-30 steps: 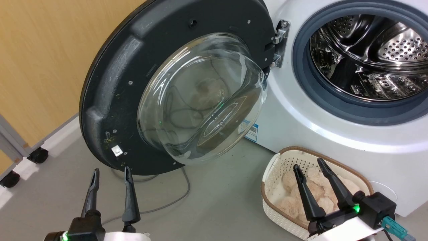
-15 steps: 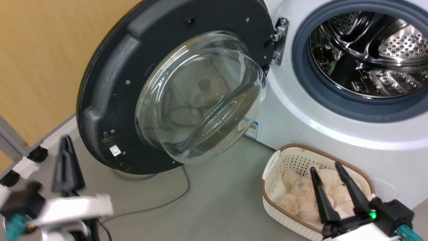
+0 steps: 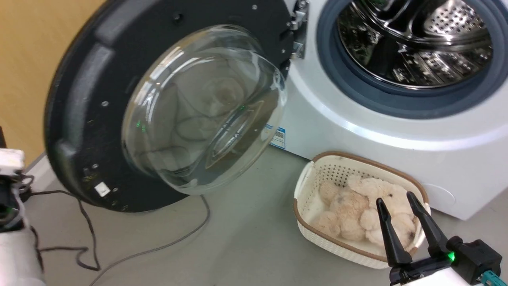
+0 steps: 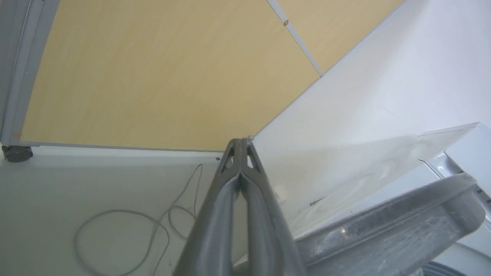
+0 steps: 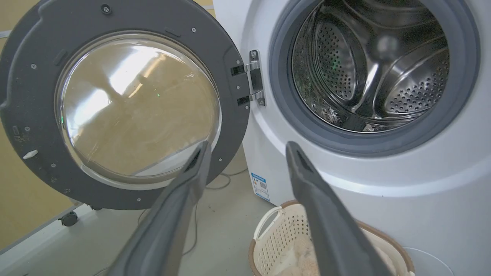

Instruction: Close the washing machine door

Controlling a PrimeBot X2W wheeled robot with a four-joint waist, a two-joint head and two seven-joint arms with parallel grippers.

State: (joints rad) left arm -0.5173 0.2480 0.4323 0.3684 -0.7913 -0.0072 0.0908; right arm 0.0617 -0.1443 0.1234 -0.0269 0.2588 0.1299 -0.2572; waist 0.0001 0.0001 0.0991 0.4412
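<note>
The washing machine door (image 3: pixel 79 99) stands swung wide open at the left, its glass bowl (image 3: pixel 198 107) bulging toward me. To its right the white washing machine (image 3: pixel 357 131) shows its grey gasket and steel drum (image 3: pixel 412 43). Low at the right, my right gripper (image 3: pixel 396 199) hangs open and empty over a basket. The right wrist view looks between its spread fingers (image 5: pixel 247 148) at the door (image 5: pixel 38 96) and the drum (image 5: pixel 368 69). My left forearm (image 3: pixel 12 238) is at the left edge. My left gripper (image 4: pixel 241 143) is shut on nothing, beside the door's grey rim (image 4: pixel 383 237).
A cream basket (image 3: pixel 309 186) holding a beige plush toy (image 3: pixel 357 210) sits on the floor before the machine. A grey cable (image 3: pixel 158 246) trails under the door. A yellow wall panel (image 4: pixel 153 76) and a caster (image 4: pixel 15 153) lie left of the door.
The head camera has shifted, so the scene sits further left. My left gripper has shut and its arm has swung out to the left. The right gripper stays open over the basket.
</note>
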